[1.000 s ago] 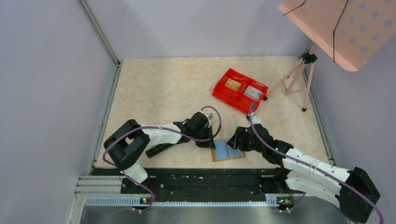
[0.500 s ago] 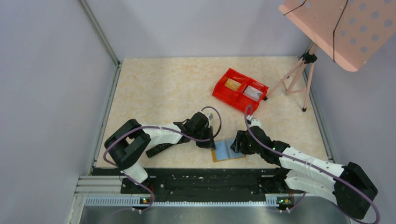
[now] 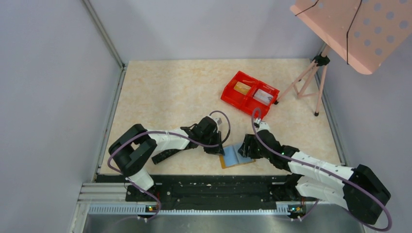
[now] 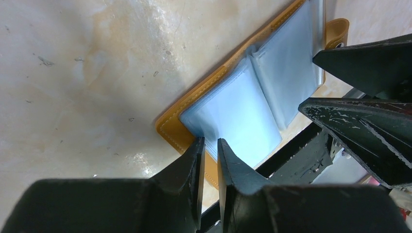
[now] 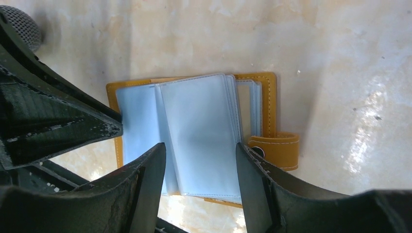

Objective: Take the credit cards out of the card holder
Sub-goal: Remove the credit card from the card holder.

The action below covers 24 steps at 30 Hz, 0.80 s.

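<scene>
The card holder (image 3: 236, 156) lies open near the table's front edge, tan outside with light-blue clear sleeves inside. My left gripper (image 3: 220, 148) is shut on its left edge (image 4: 209, 145), pinching sleeve and tan cover. My right gripper (image 3: 248, 146) is open, its fingers on either side of the right-hand sleeves (image 5: 200, 150), just above them. The holder's snap tab (image 5: 274, 150) sticks out on the right. A yellow-gold card (image 3: 241, 88) and a pale grey card (image 3: 263, 96) lie in the red tray. No card shows clearly inside the sleeves (image 5: 194, 116).
The red two-compartment tray (image 3: 250, 93) stands at the back right of the table. A pink tripod (image 3: 311, 80) with a perforated pink board (image 3: 359, 29) stands at the right edge. The black base rail (image 3: 209, 187) runs just in front of the holder.
My right gripper has come down a little over the holder's right sleeves. The left gripper and the holder have stayed put.
</scene>
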Each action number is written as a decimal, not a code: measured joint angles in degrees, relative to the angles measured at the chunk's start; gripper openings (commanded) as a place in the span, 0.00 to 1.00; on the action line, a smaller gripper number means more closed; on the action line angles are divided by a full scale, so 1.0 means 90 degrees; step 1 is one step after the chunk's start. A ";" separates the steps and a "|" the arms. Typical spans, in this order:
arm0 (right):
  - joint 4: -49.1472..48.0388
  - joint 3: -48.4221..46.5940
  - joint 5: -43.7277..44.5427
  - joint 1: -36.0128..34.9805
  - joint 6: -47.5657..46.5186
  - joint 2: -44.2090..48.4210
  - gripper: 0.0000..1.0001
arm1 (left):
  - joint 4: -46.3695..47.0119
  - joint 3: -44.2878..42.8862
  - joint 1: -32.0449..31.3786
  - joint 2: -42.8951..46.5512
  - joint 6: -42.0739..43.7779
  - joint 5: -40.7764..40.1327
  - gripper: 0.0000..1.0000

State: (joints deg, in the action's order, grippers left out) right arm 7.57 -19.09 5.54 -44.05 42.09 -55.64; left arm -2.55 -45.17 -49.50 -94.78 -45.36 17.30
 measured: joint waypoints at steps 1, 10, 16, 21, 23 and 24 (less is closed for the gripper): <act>-0.0080 0.0002 -0.0041 0.0000 -0.0005 -0.0036 0.55 | 0.0000 0.0000 0.0000 0.0000 -0.0002 0.0002 0.21; -0.1265 0.0250 -0.0559 0.0041 0.0211 -0.0420 0.54 | 0.0000 0.0000 0.0000 0.0000 -0.0046 0.0075 0.21; -0.1758 0.0457 -0.1110 0.0034 0.0527 -0.0454 0.54 | 0.0002 0.0000 0.0000 -0.0005 -0.0056 0.0090 0.21; -0.2040 0.0668 -0.1508 0.0034 0.0806 -0.0318 0.54 | 0.0070 0.0000 -0.0005 -0.0044 -0.0083 0.0097 0.21; -0.2067 0.0714 -0.1598 0.0034 0.0877 -0.0206 0.54 | 0.0075 0.0000 -0.0007 -0.0044 -0.0090 0.0097 0.21; -0.2081 0.0719 -0.1634 0.0034 0.0906 -0.0143 0.54 | 0.0075 0.0000 -0.0007 -0.0046 -0.0090 0.0100 0.21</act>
State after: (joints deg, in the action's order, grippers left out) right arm -11.16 -12.62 -9.17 -43.75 50.24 -56.93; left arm -1.87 -45.17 -49.56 -95.20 -46.17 18.20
